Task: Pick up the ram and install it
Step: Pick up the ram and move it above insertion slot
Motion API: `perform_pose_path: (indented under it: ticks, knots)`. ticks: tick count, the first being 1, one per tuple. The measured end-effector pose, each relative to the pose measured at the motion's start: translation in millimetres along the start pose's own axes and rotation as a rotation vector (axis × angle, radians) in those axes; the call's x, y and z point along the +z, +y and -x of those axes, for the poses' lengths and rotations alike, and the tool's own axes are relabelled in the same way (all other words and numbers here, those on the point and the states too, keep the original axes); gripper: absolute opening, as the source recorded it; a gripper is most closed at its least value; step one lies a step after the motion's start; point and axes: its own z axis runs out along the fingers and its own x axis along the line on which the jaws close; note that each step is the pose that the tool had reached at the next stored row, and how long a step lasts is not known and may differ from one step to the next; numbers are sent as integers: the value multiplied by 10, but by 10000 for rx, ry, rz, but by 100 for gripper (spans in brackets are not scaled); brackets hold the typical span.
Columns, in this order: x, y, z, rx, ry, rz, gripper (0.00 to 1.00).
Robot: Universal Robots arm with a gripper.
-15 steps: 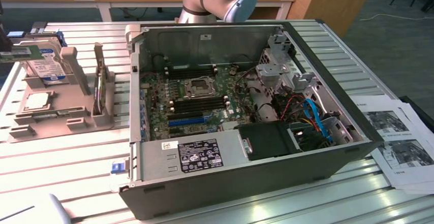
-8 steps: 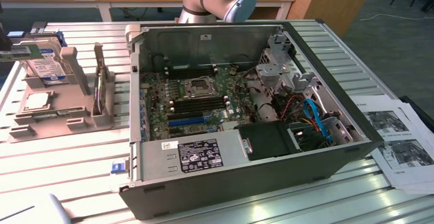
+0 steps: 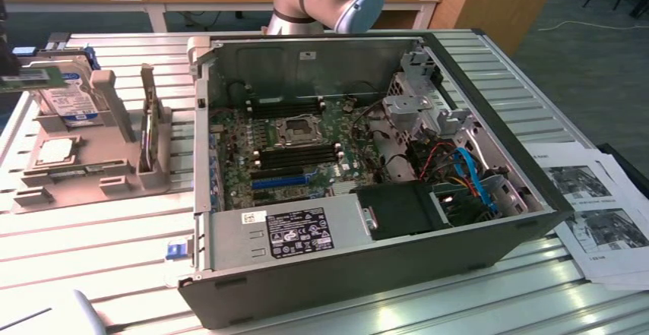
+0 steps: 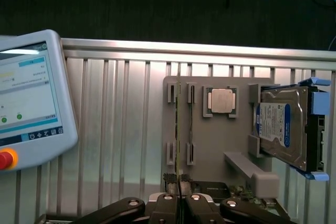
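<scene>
Above ribbed aluminium tabletop (image 4: pixel 115 129) and grey plastic parts fixture (image 4: pixel 210 145): gripping long thin green circuit-board ram (image 3: pixel 29 82) edgewise with black gripper (image 4: pixel 179 190) narrowly closed.

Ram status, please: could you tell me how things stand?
Pincer shut on ram. Ram at the holder, outside the case. Hard drive close alongside.

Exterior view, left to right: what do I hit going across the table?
hard drive → CPU socket → blue cables → papers
</scene>
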Motion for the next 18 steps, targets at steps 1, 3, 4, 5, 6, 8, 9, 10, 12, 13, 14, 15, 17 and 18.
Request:
perform_pose_path:
  ticks: [1, 3, 4, 5, 6, 8, 9, 10, 12, 13, 14, 15, 17, 18]
  knots:
    - [0, -7, 0, 1, 0, 0, 11]
    - [0, -23, 0, 0, 0, 0, 11]
    - [0, -31, 0, 1, 0, 0, 11]
    - [0, -40, -1, 1, 0, 0, 11]
    - [0, -49, -1, 1, 1, 0, 11]
    - [0, -72, -1, 0, 0, 0, 11]
    - [0, -83, -2, 1, 0, -1, 11]
    - [0, -94, -2, 0, 0, 0, 11]
    - [0, -118, -2, 1, 0, 0, 11]
    - [0, -131, -2, 1, 0, -1, 11]
    - [1, -146, -3, 0, 0, -1, 11]
    - [0, -161, -3, -1, 0, 0, 11]
    - [0, -192, -4, -1, 0, 0, 11]
    - [0, -207, -4, -1, 0, 0, 11]
